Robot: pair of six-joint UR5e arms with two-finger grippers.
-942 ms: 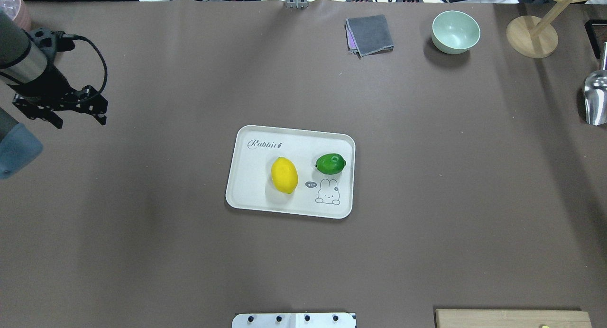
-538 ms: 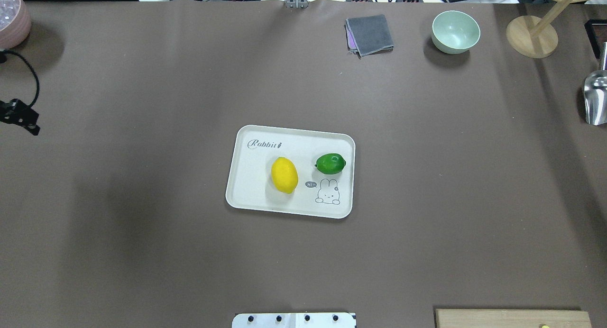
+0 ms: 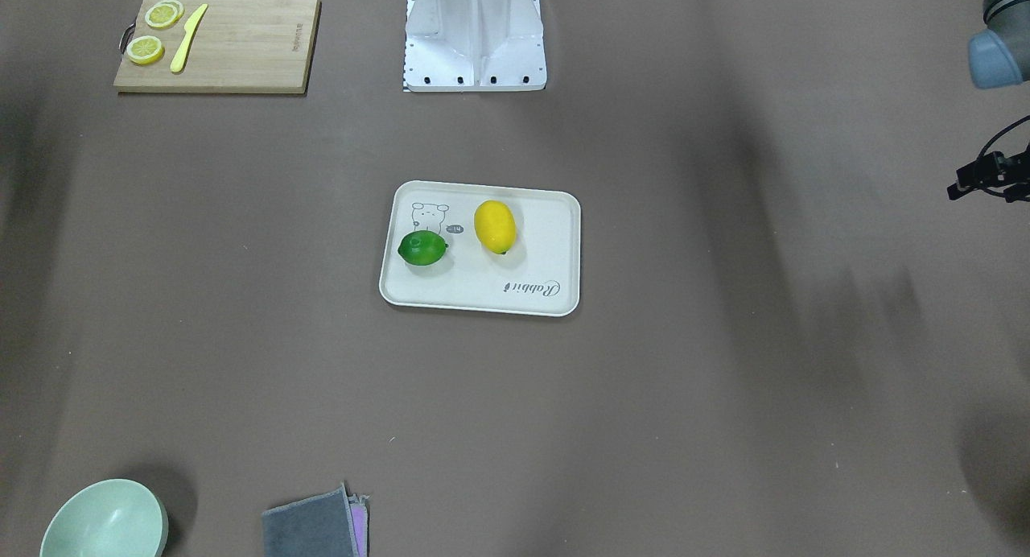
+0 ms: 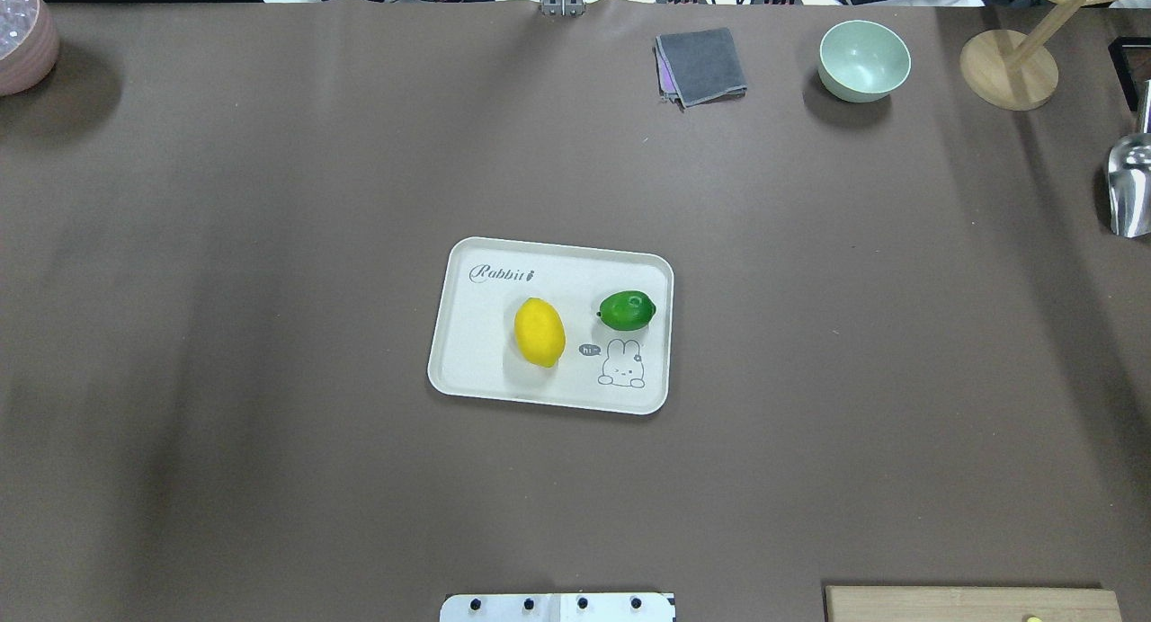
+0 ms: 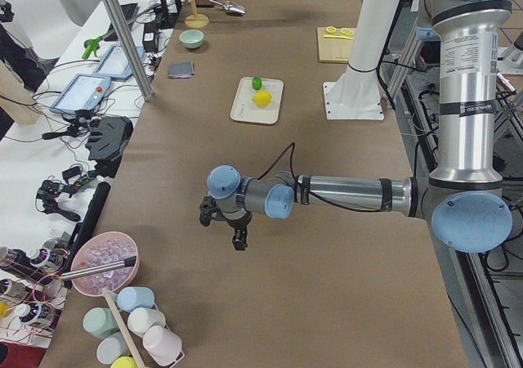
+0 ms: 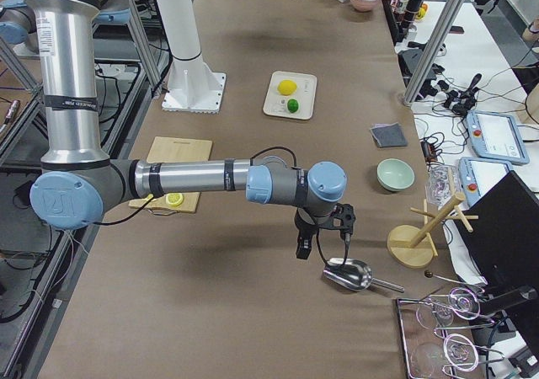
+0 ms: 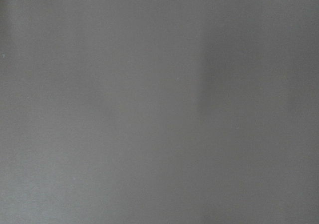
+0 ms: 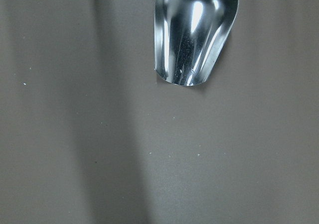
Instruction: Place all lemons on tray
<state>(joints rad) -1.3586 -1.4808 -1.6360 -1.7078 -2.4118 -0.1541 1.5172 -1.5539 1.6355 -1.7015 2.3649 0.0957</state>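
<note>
Yellow lemon [image 4: 539, 332]: laid on its side at the middle of the tray [image 4: 477, 361]; its long axis is set across the tray's short side, slightly slanted in the overhead view.
Green lemon [image 4: 627, 310]: laid on its side at the tray's right end in the overhead view, just above the printed animal; its long axis is set along the tray's long side, and its small dark tip is pointed toward the yellow lemon. The two axes are held at roughly a right angle, and the fruits are kept apart.
Tray: placed flat at the centre of the counter [image 4: 270, 442], with no arm above it.
Step in hand: both lemons are seen inside the rim, so the placing is judged complete; nothing is left to be carried.
Next move: no further grasp is called for; at most, the arms are to be parked clear of the tray.
Left jaws: shown at the end of the left arm [image 5: 343, 195], above bare counter and well apart from the tray; they are wide open and empty.
Right jaws: shown at the end of the right arm [image 6: 185, 177], just beside a metal scoop [image 8: 195, 32]; they are wide open.
Cutting board [image 3: 241, 50]: lemon slices [image 3: 146, 49] are left on it and are not counted in the task.
</note>
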